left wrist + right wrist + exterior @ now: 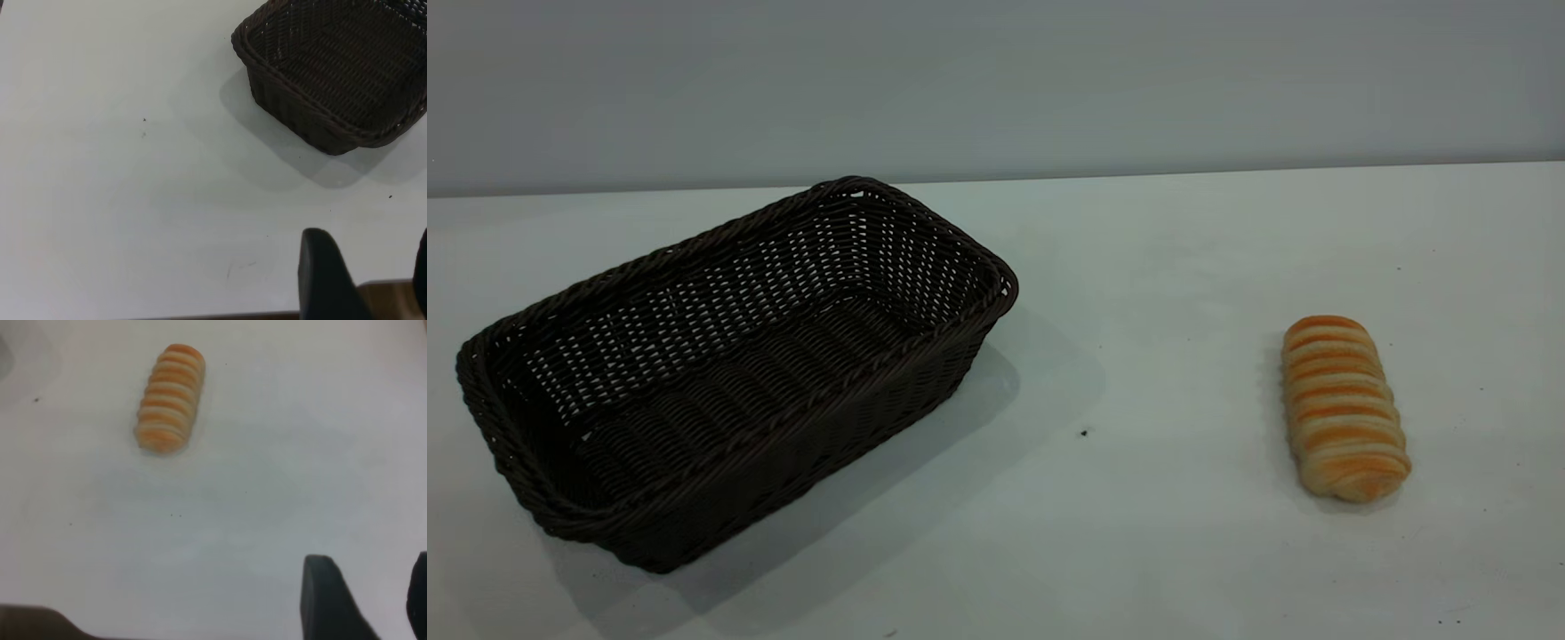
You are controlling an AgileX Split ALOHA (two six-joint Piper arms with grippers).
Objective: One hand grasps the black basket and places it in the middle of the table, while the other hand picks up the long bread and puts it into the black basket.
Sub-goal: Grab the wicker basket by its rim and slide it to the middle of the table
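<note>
The black basket (pixel 729 373) sits empty on the left of the white tabletop (pixel 1156 267), the long bread (pixel 1343 409) well apart on the right. The left tool (pixel 363 277) and right tool (pixel 360 600) hang above bare tabletop, seemingly released, gripping nothing.

You have the black basket (pixel 729 373) sitting upright on the table (pixel 1156 533) at the left, turned at an angle so one short end points to the far middle and the other to the near left. It is dark woven wicker with sloping open-weave sides and a braided rim, and nothing lies inside it. Well apart, at the right, the long bread (pixel 1343 407) lies flat on the white top, golden-orange with pale crosswise stripes, its length running near to far.
</note>
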